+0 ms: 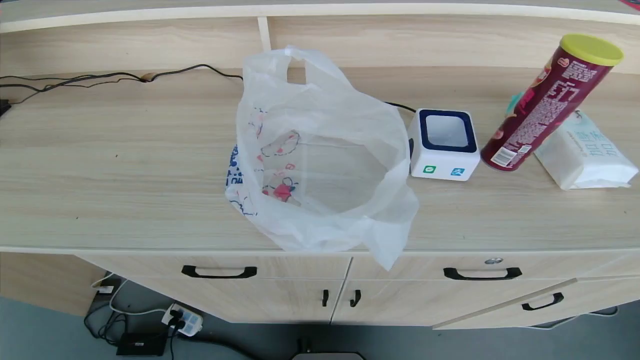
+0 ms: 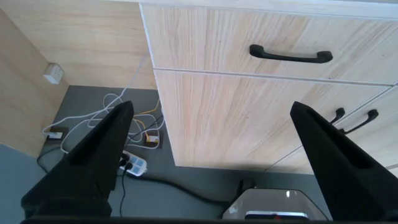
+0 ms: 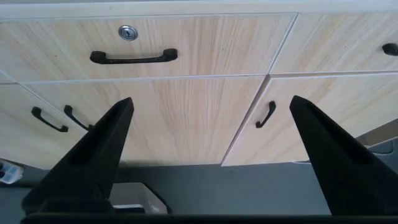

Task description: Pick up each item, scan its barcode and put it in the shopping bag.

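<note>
Well above the gaping left pincer point(image 2: 211, 106) and right pincer point(image 3: 211, 99), the can point(image 1: 547, 102) tops the counter point(image 1: 100, 175)

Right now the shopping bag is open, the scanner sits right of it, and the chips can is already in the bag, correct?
No. The head view shows the chips can on the counter, right of the scanner, not in the shopping bag. The rest is right.

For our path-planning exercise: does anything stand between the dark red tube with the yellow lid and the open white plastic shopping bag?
Yes: the white box-shaped scanner with a dark blue rim sits on the light wooden counter between the tube and the bag.
</note>
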You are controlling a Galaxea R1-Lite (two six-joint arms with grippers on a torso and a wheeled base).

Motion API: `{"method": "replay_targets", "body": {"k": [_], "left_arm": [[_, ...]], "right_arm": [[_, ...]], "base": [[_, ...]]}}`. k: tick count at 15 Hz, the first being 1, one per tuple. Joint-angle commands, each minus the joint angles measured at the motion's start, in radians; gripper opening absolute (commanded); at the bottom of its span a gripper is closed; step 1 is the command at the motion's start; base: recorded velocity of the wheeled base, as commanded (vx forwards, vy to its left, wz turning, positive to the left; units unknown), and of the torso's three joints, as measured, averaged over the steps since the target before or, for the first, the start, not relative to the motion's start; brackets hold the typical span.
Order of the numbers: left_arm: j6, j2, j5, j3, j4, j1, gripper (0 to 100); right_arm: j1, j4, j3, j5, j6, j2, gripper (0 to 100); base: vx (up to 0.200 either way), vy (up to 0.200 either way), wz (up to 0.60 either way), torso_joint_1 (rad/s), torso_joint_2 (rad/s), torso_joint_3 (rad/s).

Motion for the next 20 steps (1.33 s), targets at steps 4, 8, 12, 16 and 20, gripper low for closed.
{"method": "replay_targets", "body": {"k": [4,8,12,16,20], "left_arm": [[0.003,0.002,0.0,0.0,-0.001,0.0,100],[0.003,0.002,0.0,0.0,-0.001,0.0,100],[0.001,0.002,0.0,0.0,-0.001,0.0,100],[0.004,0.002,0.0,0.0,-0.001,0.0,100],[0.003,0.002,0.0,0.0,-0.001,0.0,100]], "right_arm": [[0.0,-0.003,0.0,-0.001,0.048,0.001,100],[0.003,-0.028,-0.083,0.084,-0.015,0.016,100],[0.006,-0.117,-0.451,0.15,-0.047,0.533,100],[0.057,-0.955,-0.64,0.15,-0.026,1.195,100],[0.066,-1.163,-0.636,0.153,0.017,1.372,100]], "base": [[0.05,0.0,0.0,0.001,0.0,0.001],[0.0,0.0,0.0,0.0,0.0,0.0],[0.0,0.0,0.0,0.0,0.0,0.0],[0.0,0.0,0.0,0.0,0.0,0.0],[0.0,0.0,0.0,0.0,0.0,0.0]]}}
